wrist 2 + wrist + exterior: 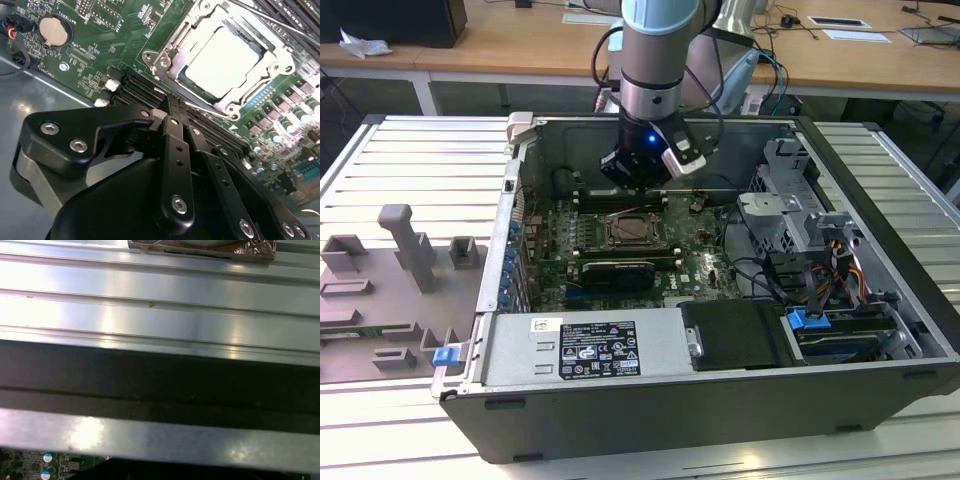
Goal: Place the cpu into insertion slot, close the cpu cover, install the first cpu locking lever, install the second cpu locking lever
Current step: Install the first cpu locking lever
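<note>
My gripper (170, 107) pinched closed on nothing, hanging over the green board (105, 55), cpu (225, 57) seated under its cover (172, 60), memory slots (150, 92) between them.

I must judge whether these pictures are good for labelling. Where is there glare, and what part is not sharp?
In the second wrist view, glare washes out the cpu top to plain white inside the cpu cover; the gripper linkage in front looks sharp. In the first wrist view, bright reflections streak the ribbed metal table. In the exterior view, the light is even, with the board clearly visible inside the computer case.
</note>
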{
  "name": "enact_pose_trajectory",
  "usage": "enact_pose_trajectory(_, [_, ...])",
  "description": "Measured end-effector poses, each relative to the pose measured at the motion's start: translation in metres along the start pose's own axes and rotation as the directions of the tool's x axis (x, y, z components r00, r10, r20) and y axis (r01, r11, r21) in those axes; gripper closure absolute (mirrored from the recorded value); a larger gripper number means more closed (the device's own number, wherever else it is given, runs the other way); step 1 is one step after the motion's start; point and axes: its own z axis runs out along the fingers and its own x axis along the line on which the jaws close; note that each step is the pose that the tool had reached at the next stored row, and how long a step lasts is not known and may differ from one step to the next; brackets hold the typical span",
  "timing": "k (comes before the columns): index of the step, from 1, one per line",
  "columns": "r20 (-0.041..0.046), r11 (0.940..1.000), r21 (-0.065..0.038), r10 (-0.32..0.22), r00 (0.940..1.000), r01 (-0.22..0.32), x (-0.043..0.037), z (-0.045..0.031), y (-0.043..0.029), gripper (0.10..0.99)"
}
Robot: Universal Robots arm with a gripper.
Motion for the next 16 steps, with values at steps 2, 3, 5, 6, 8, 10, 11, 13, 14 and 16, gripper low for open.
enact_pose_trajectory(2, [0.0, 1.0, 0.0, 0.0, 1.0, 0.0, -0.0003, 0.0027, -0.0003, 0.98])
enact_pose_trajectory(3, [0.0, 1.0, 0.0, 0.0, 1.0, 0.0, -0.0006, 0.0041, -0.0004, 0.98])
enact_pose_trajectory(5, [0.0, 1.0, 0.0, 0.0, 1.0, 0.0, -0.0009, 0.0057, -0.0005, 0.98])
enact_pose_trajectory(6, [0.0001, 1.0, 0.0, 0.0, 1.0, 0.0, -0.0011, 0.0063, -0.0005, 0.98])
enact_pose_trajectory(8, [0.0, 1.0, 0.0, 0.0, 1.0, 0.0, -0.0013, 0.0073, -0.0005, 0.98])
enact_pose_trajectory(10, [0.0, 1.0, 0.0, 0.0, 1.0, 0.0, -0.0014, 0.0079, -0.0005, 0.98])
enact_pose_trajectory(11, [0.0, 1.0, 0.0, 0.0, 1.0, 0.0, -0.0015, 0.0083, -0.0005, 0.98])
enact_pose_trajectory(13, [0.0, 1.0, 0.001, 0.0, 1.0, 0.0, -0.0016, 0.0092, -0.0005, 0.98])
enact_pose_trajectory(14, [-0.0001, 1.0, 0.002, 0.0, 1.0, 0.0, -0.0017, 0.0099, -0.0006, 0.98])
enact_pose_trajectory(16, [-0.0004, 1.0, 0.005, 0.0, 1.0, 0.0, -0.0018, 0.0104, -0.0005, 0.98])
